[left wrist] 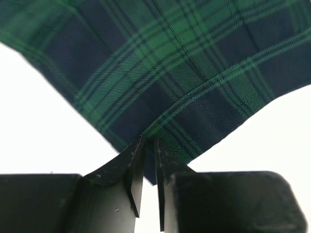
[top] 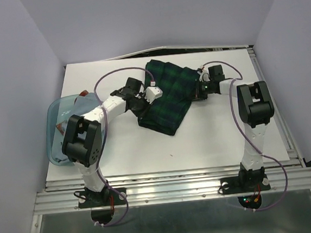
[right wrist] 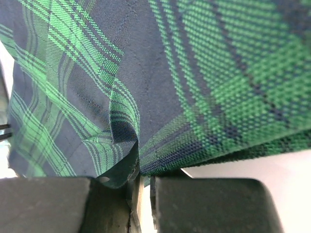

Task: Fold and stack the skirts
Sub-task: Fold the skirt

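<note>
Left end effector (left wrist: 149, 145) empty above tartan skirt, right end effector (right wrist: 141, 174) pinching skirt (top: 167, 96) on counter (top: 201, 140); fold looks unfinished, nothing stacked yet.

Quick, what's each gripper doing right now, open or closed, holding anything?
Left gripper: closed, holding nothing, just above the corner of the tartan skirt.
Right gripper: closed, pinching a fold of the same skirt.

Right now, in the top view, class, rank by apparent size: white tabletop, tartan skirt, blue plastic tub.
Largest: white tabletop. Then tartan skirt and blue plastic tub: about alike, tub partly hidden, so unranked.
</note>
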Robot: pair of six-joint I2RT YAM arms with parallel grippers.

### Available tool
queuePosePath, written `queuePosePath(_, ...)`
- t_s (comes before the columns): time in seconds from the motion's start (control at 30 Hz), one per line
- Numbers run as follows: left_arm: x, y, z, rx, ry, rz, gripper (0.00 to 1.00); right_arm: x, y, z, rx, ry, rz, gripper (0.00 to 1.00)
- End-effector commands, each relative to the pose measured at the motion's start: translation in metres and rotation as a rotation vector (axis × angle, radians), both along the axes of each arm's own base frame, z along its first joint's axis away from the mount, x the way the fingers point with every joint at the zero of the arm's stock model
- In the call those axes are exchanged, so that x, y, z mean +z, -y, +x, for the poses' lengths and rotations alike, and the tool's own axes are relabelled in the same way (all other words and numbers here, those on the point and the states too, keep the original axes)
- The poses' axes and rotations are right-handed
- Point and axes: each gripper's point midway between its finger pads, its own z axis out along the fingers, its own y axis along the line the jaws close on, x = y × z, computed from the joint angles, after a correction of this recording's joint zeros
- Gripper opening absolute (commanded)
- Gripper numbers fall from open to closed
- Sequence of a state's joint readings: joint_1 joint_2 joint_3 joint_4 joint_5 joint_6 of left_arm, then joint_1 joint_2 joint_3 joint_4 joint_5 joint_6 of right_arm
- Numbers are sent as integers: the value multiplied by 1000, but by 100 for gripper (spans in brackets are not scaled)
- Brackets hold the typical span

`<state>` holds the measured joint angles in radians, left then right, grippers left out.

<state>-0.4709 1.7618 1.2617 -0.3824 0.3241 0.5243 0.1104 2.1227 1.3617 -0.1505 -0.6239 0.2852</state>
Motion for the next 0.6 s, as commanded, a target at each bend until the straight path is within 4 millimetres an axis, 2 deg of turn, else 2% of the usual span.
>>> queuePosePath(0.0,-41,5,-25,-71,-94,52,23,-35,25,-10,42,-70,-165,6)
queuePosePath(0.07,-52,17,-39,-114,-113,61,22,-33,27,-8,42,-77,-176,16)
queuePosePath(0.13,-63,25,-53,-141,-122,83,22,-25,37,-6,20,-92,-211,49)
queuePosePath(0.17,-66,27,-56,-145,-128,87,22,-21,39,-7,19,-92,-221,49)
queuePosePath(0.27,-68,32,-62,-142,-150,70,22,-1,53,-9,-10,-90,-272,59)
queuePosePath(0.3,-66,34,-65,-141,-164,55,22,10,61,-13,-21,-91,-291,60)
queuePosePath(0.33,-65,35,-66,-140,-166,50,22,9,63,-16,-17,-105,-300,60)
queuePosePath(0.37,-63,36,-67,-136,-171,43,22,24,63,-17,-16,-84,-303,60)
queuePosePath(0.43,-59,40,-72,-141,-181,20,22,41,58,-22,0,-70,-273,60)
queuePosePath(0.47,-57,41,-74,-134,-188,11,22,58,54,-22,1,-38,-247,60)
queuePosePath(0.53,-48,48,-79,-142,-197,-25,25,84,37,-25,21,-20,-133,59)
queuePosePath(0.57,-44,51,-80,-145,-197,-43,27,89,31,-26,27,-28,-93,59)
